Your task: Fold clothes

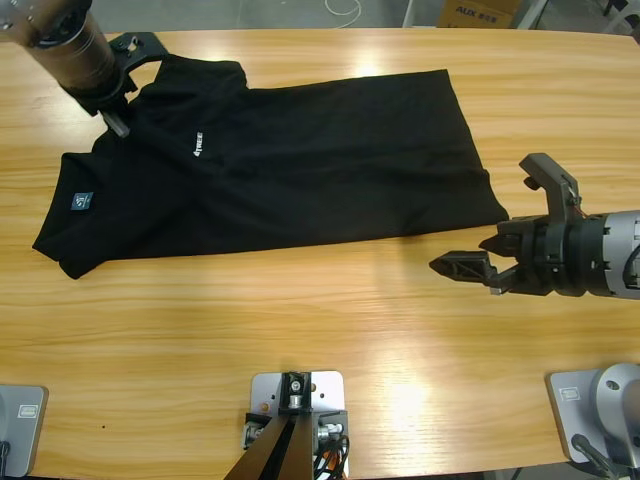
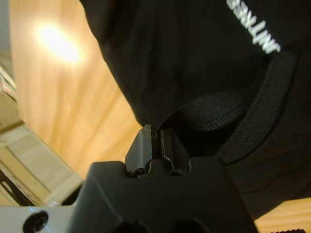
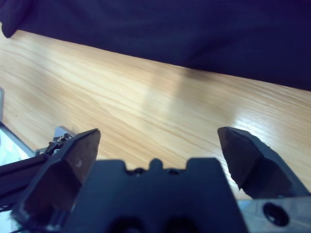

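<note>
Our left wrist view shows the left gripper (image 2: 156,141) pinched tight on a fold of the polo shirt (image 1: 300,160), spread across the table's (image 1: 300,330) far half. Our right gripper (image 1: 500,225) gapes wide, empty — bare wood around it, just beside the hem.

Black polo shirt (image 1: 300,165) spread flat, edge pinched.
</note>
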You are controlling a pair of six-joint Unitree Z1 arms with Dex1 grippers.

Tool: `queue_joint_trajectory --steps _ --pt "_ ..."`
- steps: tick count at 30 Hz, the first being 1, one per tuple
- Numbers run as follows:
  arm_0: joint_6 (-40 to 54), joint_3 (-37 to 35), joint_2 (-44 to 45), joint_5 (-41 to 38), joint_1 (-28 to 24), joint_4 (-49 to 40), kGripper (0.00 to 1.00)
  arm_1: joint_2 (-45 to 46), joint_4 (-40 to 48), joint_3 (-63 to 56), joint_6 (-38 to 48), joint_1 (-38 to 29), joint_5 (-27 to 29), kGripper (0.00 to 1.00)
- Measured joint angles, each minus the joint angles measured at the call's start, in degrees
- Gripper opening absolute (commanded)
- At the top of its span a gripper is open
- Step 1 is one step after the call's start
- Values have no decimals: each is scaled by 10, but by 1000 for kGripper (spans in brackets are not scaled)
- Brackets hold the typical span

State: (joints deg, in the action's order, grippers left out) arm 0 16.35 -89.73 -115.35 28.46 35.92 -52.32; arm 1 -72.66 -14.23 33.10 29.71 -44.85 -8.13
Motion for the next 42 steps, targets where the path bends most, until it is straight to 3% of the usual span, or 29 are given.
queue_joint_trajectory --steps 7,17,29,34,35,37,38,42 --pt "30 -41 -10 0 2 -2 0 -20 17 -9 0 0 -4 982" --pt "34 -22 -15 -5 12 -49 0 -43 35 -19 0 0 -6 987" --pt "-76 -7 -54 -112 117 -163 0 -59 45 -21 0 0 -18 987" --pt "-115 20 -72 -139 134 -176 0 -67 51 -21 0 0 -19 987" --pt "-120 22 -72 -140 134 -179 35 -68 52 -22 0 0 -20 987" --pt "-127 23 -72 -141 134 -186 831 -70 56 -23 0 0 -22 987" --pt "-130 24 -72 -141 134 -190 966 -70 57 -24 0 0 -22 987" --pt "-157 24 -72 -139 134 -198 996 -71 62 -25 0 0 -24 996"
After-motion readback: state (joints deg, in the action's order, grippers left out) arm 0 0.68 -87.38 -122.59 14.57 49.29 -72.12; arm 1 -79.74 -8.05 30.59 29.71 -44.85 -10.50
